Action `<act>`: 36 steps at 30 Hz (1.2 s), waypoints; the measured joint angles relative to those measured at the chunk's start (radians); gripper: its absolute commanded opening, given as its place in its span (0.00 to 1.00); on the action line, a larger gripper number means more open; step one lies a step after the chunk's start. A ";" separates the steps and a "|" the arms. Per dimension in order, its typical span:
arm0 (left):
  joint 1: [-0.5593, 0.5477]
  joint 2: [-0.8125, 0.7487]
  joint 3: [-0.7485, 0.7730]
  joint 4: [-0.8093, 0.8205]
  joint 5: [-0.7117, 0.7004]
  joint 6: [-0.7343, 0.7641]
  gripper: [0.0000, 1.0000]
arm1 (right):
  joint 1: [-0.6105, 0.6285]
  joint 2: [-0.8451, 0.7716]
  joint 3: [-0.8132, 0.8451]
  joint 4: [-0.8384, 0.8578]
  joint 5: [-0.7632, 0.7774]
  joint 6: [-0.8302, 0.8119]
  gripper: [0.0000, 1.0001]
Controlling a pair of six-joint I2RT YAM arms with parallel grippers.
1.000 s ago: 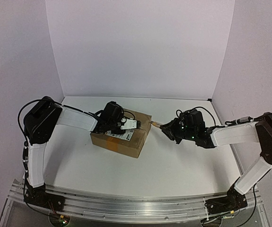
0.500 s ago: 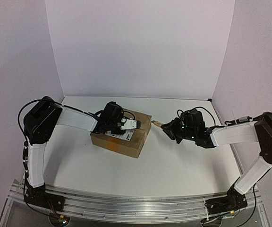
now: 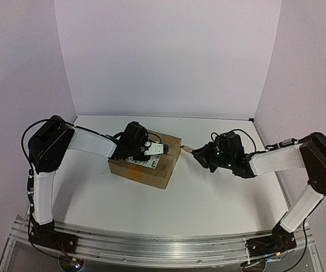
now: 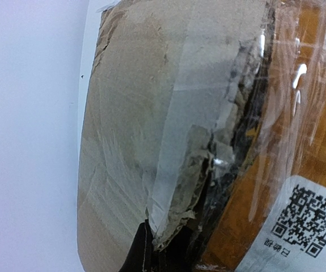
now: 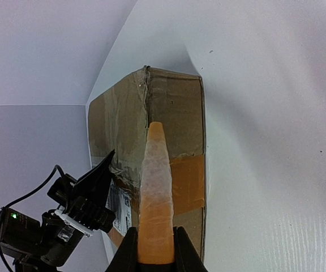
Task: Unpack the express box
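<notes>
**Top view.** The express box (image 3: 143, 165), a shallow brown corrugated cardboard carton, sits on the white tabletop (image 3: 219, 192) left of centre, turned with one corner towards my bases. My left fingers (image 3: 156, 149) lie over its top face, closed on the torn edge of its cardboard. My right fingers (image 3: 199, 156) are to the right of the box, gripping the thick end of an orange, tapered, pointed tool (image 3: 188, 150). Its tip lies just beside the box's upper right edge, and contact cannot be judged.

**Right wrist view.** The tool (image 5: 155, 192) runs from between my two right fingers (image 5: 128, 252), which are set narrow against its sides, towards the box (image 5: 174, 113). A strip of orange-brown tape (image 5: 188, 184) crosses the box's side face. My left fingers (image 5: 89, 192) are seen at the lower left, on top of the box.

**Left wrist view.** This is a close view of the box surface (image 4: 129, 113). It shows torn, wrinkled clear tape over the cardboard, glossy orange-brown tape to the right, and a white label with a square code (image 4: 305, 224) at the lower right.
</notes>
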 measured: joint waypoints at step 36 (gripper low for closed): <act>0.035 -0.079 -0.084 -0.005 0.128 -0.137 0.00 | -0.001 -0.063 -0.136 0.134 -0.051 0.056 0.00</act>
